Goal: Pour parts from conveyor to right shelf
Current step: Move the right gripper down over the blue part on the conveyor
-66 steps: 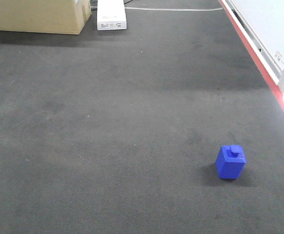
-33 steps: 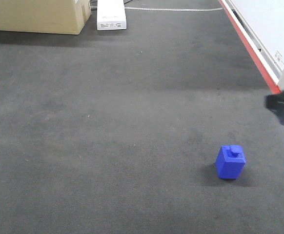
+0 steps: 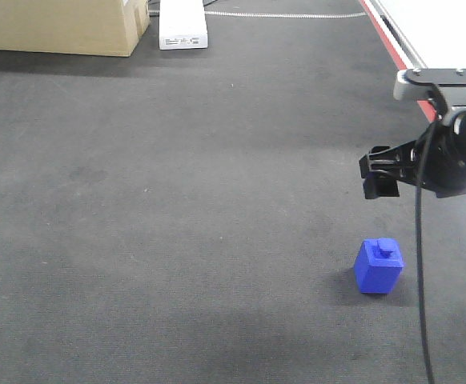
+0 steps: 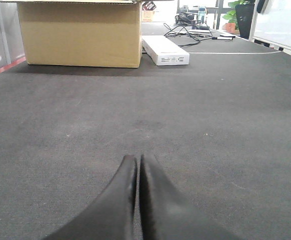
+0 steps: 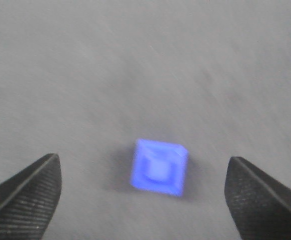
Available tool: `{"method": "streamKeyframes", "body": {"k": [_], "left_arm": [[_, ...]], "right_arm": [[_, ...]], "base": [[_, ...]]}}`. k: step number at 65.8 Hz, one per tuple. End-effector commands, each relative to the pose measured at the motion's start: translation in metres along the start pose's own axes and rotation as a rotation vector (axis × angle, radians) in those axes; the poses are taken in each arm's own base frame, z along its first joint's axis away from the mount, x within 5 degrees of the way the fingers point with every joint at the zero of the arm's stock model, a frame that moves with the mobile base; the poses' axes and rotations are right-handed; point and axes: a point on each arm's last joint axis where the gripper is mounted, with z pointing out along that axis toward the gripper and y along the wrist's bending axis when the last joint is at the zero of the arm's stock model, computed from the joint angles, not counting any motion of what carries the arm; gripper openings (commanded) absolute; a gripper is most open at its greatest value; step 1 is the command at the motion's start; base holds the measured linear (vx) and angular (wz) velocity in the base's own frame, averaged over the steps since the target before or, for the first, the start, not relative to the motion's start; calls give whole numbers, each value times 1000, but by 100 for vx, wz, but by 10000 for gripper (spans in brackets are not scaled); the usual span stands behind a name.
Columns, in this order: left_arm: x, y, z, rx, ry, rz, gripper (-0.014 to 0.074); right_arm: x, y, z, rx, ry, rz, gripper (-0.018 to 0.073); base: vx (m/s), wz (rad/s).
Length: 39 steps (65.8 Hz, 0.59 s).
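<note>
One blue part (image 3: 379,266), a cube with a small stud on top. Front-facing view: it stands upright on the dark grey surface (image 3: 177,208), near right, alone.
- Right gripper (image 3: 381,174): black, entering from the right edge, above and beyond the part, not touching it. This view does not show how far its jaws are spread.
- Black cable (image 3: 419,264): hangs from the arm, passing just right of the part.
- Cardboard box (image 3: 57,28): far left.
- White carton (image 3: 183,24): flat, just right of the cardboard box.
- Red stripe (image 3: 401,52): runs along the far right border of the surface.

Left wrist view:
- Left gripper (image 4: 137,172): well above the surface, its two dark fingers pressed together with nothing between them.
- The cardboard box and white carton lie far ahead, well apart from it.

Right wrist view, blurred:
- Fingers (image 5: 28,195) of the right gripper: spread wide at the two lower corners, grasping nothing.
- The blue part is seen from above, stud up, between the two fingers and slightly beyond their tips, clear of both.
</note>
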Motion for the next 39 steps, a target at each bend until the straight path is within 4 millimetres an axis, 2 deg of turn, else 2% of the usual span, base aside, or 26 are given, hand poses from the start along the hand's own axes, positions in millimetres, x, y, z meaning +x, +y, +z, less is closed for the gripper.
{"method": "streamKeyframes", "body": {"k": [1,16,27,39], "left_arm": [[-13,0,0,0,-80,-17,-6],[-13,0,0,0,-80,-17,-6],[-13,0,0,0,-80,-17,-6],[-13,0,0,0,-80,-17,-6]], "right_arm": [[-13,-3,-13,40,18,-11,621],[-15,0,26,40,261,-67,612],[-16,4,52,-7,323,-65,601],[-17,-12,63,-24,367,6,594]], "base": [[0,0],[0,0],[0,0],[0,0]]}}
